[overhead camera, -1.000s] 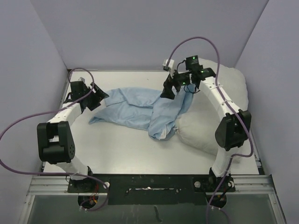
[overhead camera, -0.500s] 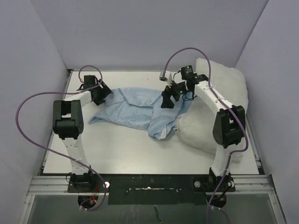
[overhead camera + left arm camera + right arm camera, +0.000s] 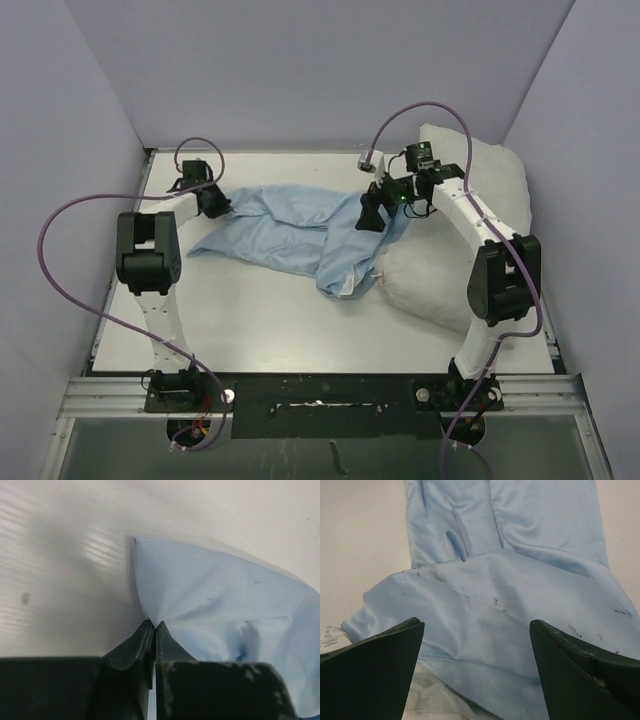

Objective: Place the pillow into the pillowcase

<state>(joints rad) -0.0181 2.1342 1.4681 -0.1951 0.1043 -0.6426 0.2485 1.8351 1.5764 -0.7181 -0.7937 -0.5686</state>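
The left gripper has only just clamped on the left corner of the pillowcase, while the right gripper is hovering wide open over the end draped on the pillow, which is lying mostly uncovered at right.

A flat white rectangular table carries a thin, wrinkled light-blue fabric pillowcase, spread from its centre toward ten o'clock. A plump off-white fabric pillow lies along the three o'clock edge, touching the pillowcase.
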